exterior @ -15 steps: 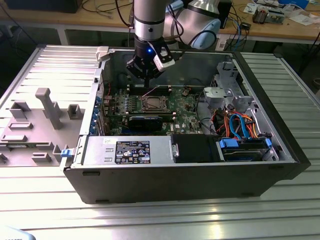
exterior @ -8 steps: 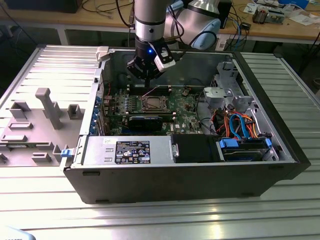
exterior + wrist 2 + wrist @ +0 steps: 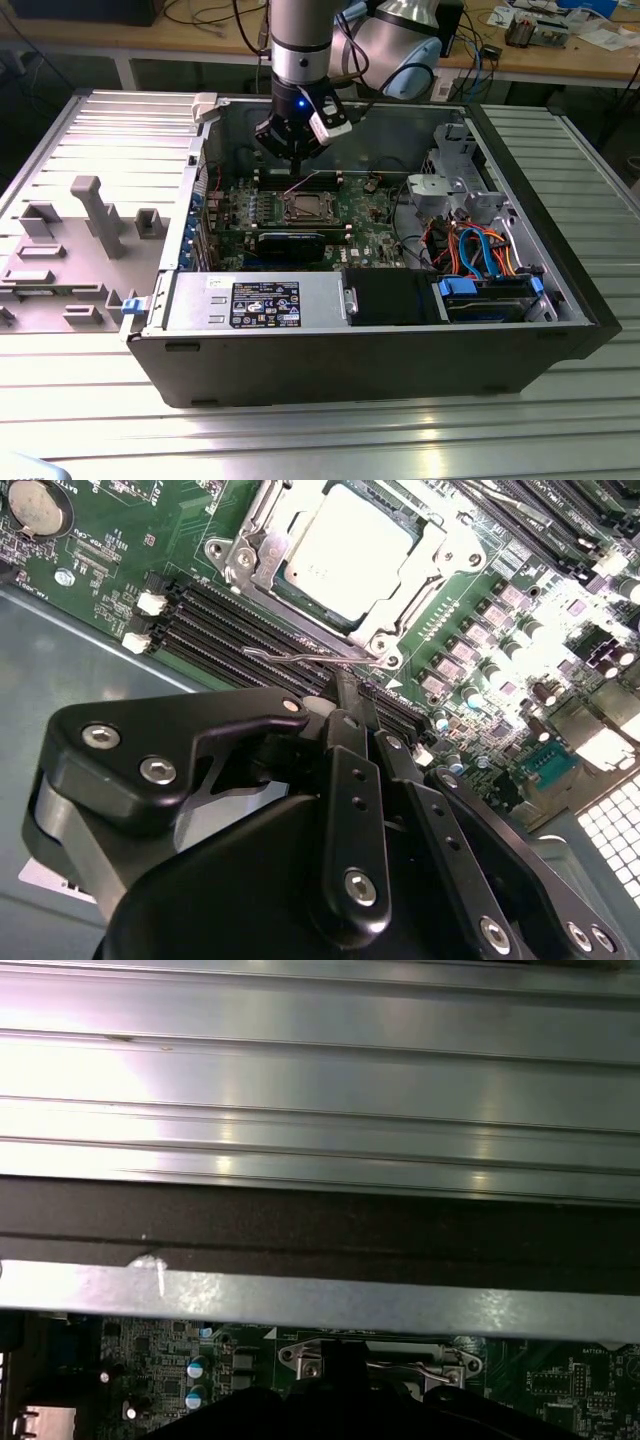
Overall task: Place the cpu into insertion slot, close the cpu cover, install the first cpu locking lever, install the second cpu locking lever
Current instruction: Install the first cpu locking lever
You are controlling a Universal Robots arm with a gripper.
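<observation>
Gripper (image 3: 345, 705) fingers are pressed together with nothing between them, tips just above the black memory slots (image 3: 250, 630) beside the insertion slot (image 3: 400, 640). The cpu (image 3: 350, 552) is seated in the slot just beyond the tips, cpu cover (image 3: 262, 540) frame down around it. A thin wire locking lever (image 3: 295, 652) stands raised from the socket corner nearest the jaws.
</observation>
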